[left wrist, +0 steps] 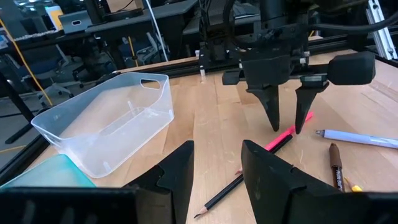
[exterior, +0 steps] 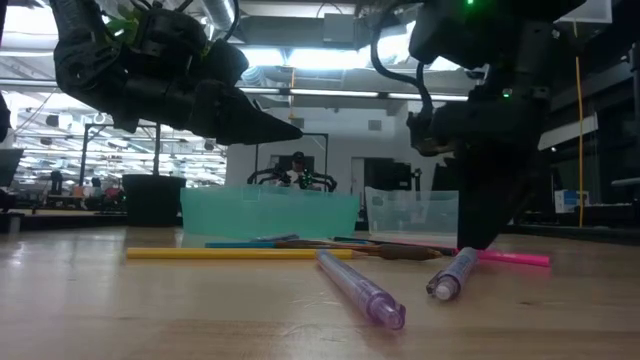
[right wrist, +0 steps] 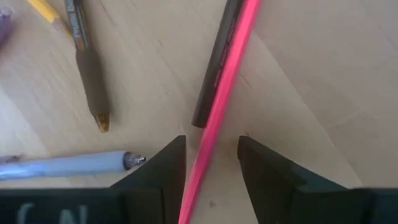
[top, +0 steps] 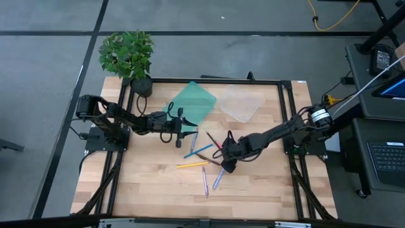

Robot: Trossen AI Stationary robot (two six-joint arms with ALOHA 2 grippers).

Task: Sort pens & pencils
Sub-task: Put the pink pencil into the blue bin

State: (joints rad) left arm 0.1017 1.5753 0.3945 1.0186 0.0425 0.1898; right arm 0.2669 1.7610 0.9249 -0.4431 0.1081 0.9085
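Observation:
The pens and pencils lie flat and scattered mid-table: a pink pen (right wrist: 227, 87) alongside a black pencil (right wrist: 214, 68), a brown pen (right wrist: 90, 81), a lavender pen (right wrist: 68, 165), a second lavender pen (exterior: 360, 290), a yellow one (exterior: 240, 254) and a blue one (top: 199, 151). My right gripper (right wrist: 211, 158) points down, open. Its fingers stand either side of the pink pen, low over the wood, and touch nothing that I can see. My left gripper (left wrist: 217, 168) hovers open and nearly level, left of the pile and above the table, facing the right gripper (left wrist: 287, 124).
A teal bin (top: 193, 101) and a clear plastic bin (left wrist: 112, 124) stand side by side at the table's far side, beyond the pens. A potted plant (top: 130, 57) sits at the far left corner. Bare wood (top: 158, 183) runs along the near edge.

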